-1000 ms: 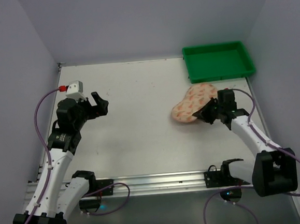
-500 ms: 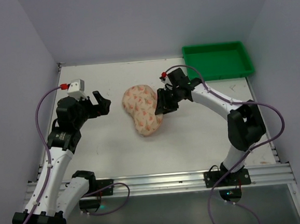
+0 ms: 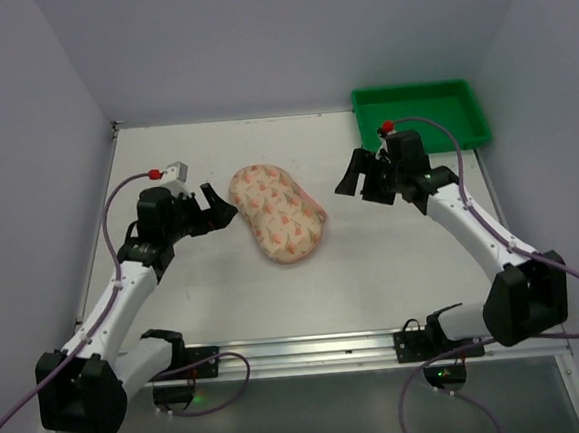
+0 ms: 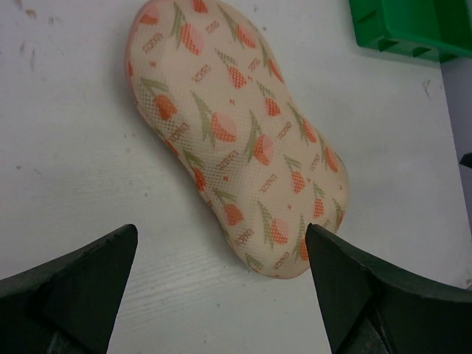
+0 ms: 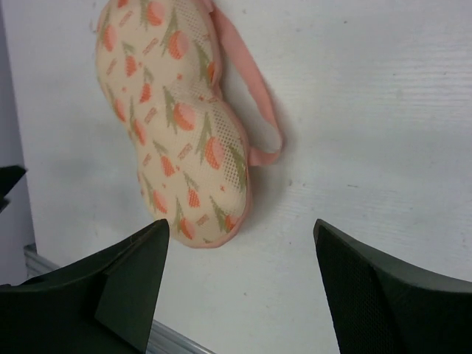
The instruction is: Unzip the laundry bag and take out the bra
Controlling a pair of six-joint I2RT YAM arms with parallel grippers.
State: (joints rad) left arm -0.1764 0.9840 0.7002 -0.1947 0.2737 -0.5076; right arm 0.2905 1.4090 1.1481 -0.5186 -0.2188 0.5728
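The laundry bag (image 3: 277, 212) lies flat in the middle of the table, a cream two-lobed case with an orange-red tulip print. The left wrist view shows its printed top (image 4: 236, 133). In the right wrist view, the laundry bag (image 5: 173, 125) shows a pink rim and a pink loop (image 5: 258, 110) lying beside it. The bra is hidden. My left gripper (image 3: 220, 204) (image 4: 221, 230) is open just left of the bag, apart from it. My right gripper (image 3: 359, 183) (image 5: 240, 225) is open to the bag's right, holding nothing.
A green plastic tray (image 3: 422, 118) (image 4: 413, 26) stands at the back right of the table. Grey walls close in the back and both sides. A metal rail (image 3: 300, 351) runs along the near edge.
The right gripper carried the bag from the right side to the middle, let go, opened and drew back to the right. The left gripper moved in towards the bag's left side.
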